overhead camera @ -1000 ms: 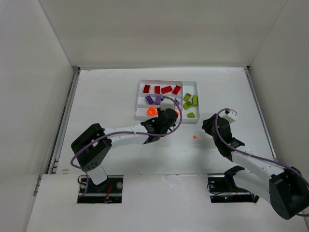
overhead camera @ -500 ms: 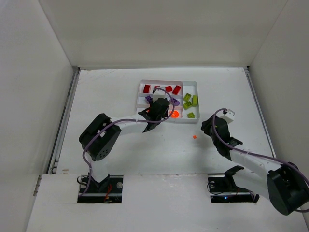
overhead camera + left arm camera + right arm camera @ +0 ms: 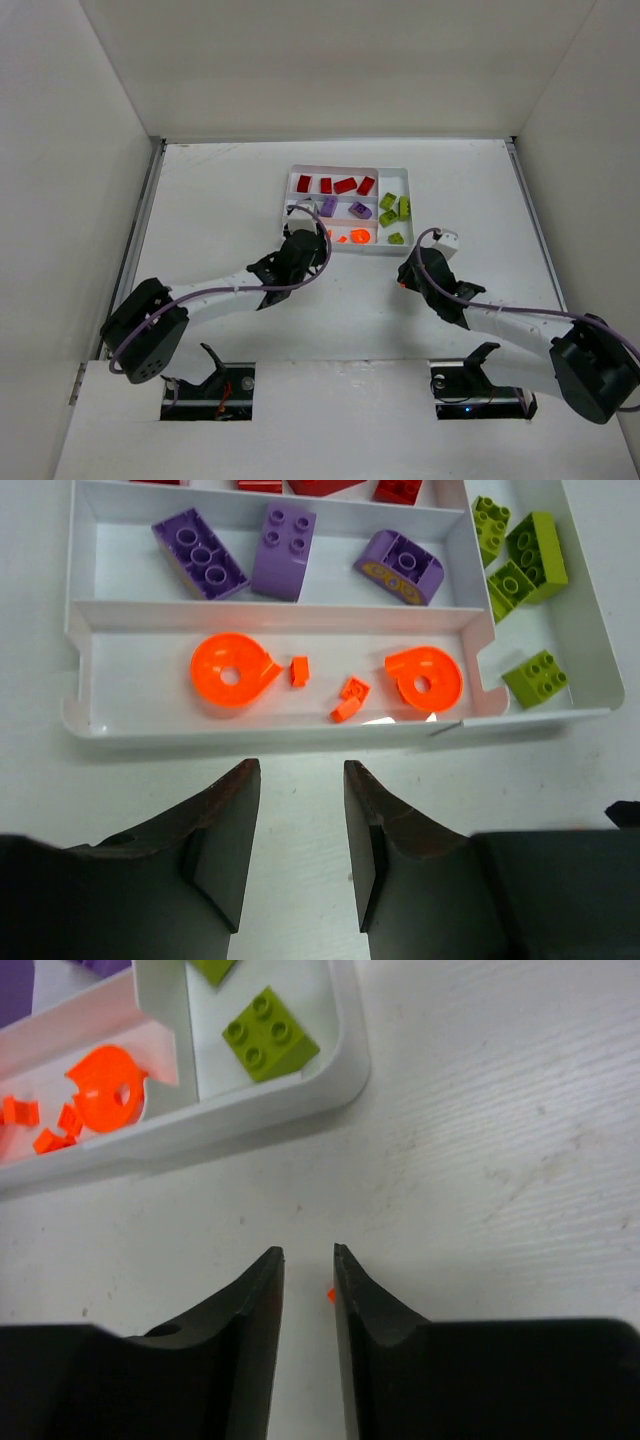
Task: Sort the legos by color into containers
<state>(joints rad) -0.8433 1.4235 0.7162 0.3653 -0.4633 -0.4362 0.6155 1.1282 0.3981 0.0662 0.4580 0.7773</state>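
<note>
Stray orange lego (image 3: 331, 1296), tiny, lies on the table (image 3: 220, 200) near the white tray's (image 3: 250, 732) near right corner. It is the only piece I see outside the tray. A second ago it sat alone, with my right gripper (image 3: 307, 1252) off to its right. Now that gripper stands over it, jaws drawn in to a narrow gap. The piece sits against one finger with bare table between it and the other, so nothing is pinched yet. My left gripper (image 3: 300, 768), which was over the orange slot (image 3: 130, 680), has backed off to the tray's near side, jaws partly apart and empty. I read that as one drop done and the last pick lined up.

The overhead view shows red bricks (image 3: 345, 185) in the far slot, which the left wrist view crops. That wrist view resolves two round orange pieces (image 3: 232, 670) with small bits between them, purple bricks (image 3: 283, 552) behind, and yellow-green bricks (image 3: 535, 675) in the crosswise slot. Only the right wrist view shows the stray clearly.
</note>
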